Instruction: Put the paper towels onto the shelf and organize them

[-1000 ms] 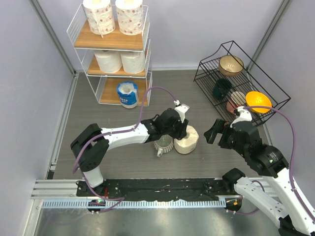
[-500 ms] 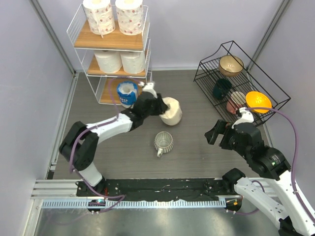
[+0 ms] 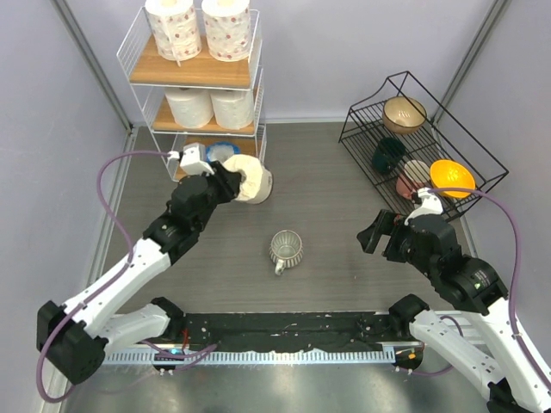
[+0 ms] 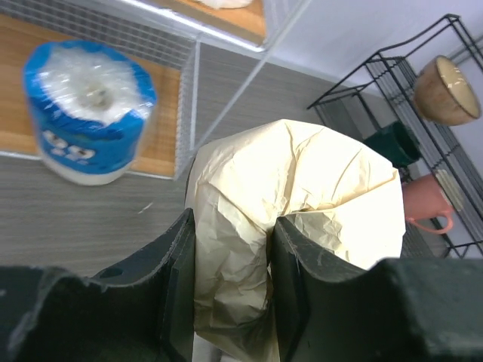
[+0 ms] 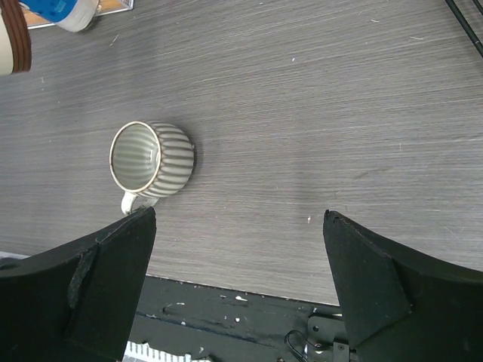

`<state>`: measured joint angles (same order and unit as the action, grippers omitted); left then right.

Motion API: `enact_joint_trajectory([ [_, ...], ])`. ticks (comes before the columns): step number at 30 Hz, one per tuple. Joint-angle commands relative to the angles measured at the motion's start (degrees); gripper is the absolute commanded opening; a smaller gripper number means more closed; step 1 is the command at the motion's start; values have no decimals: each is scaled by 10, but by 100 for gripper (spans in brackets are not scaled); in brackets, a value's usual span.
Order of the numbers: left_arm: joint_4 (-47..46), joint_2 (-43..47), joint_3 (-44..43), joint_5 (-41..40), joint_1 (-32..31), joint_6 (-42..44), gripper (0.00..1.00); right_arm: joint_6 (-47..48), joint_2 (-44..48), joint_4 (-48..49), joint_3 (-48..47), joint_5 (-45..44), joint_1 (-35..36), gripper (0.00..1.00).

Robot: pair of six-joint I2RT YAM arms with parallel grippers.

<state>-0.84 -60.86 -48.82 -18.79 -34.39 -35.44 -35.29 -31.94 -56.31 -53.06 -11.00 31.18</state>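
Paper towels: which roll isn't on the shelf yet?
The cream ragged roll, clamped in the left gripper beside the shelf at its bottom tier; it alone is off the boards.

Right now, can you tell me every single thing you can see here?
shelf: one, white wire with brown boards, far left corner
red-dotted paper towel rolls: two, white, top board
plain paper towel rolls: two, white, middle board
blue-wrapped roll: one, blue, bottom board
cream roll: one, cream and crumpled, held near the bottom board
ribbed mug: one, greyish, middle of the table
wire rack: one, black, far right
tan bowl: one, in the rack
orange bowl: one, in the rack
dark green cup: one, in the rack
pink mug: one, in the rack
table: one, grey wood grain
left gripper: black, shut on the cream roll
right gripper: black, open, above the table
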Motion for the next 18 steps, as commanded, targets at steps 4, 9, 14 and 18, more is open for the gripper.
enact_joint_trajectory([
  [4,137,105,32,-122,41,-20,35,-6,-5,29,-1,9,3,98],
  [9,209,92,22,-90,149,-80,33,-7,-5,31,-5,13,3,98],
  [14,175,52,21,-84,174,-83,33,-9,-1,29,-5,12,2,98],
  [18,133,7,12,-88,186,-73,33,-10,0,28,-3,10,2,98],
])
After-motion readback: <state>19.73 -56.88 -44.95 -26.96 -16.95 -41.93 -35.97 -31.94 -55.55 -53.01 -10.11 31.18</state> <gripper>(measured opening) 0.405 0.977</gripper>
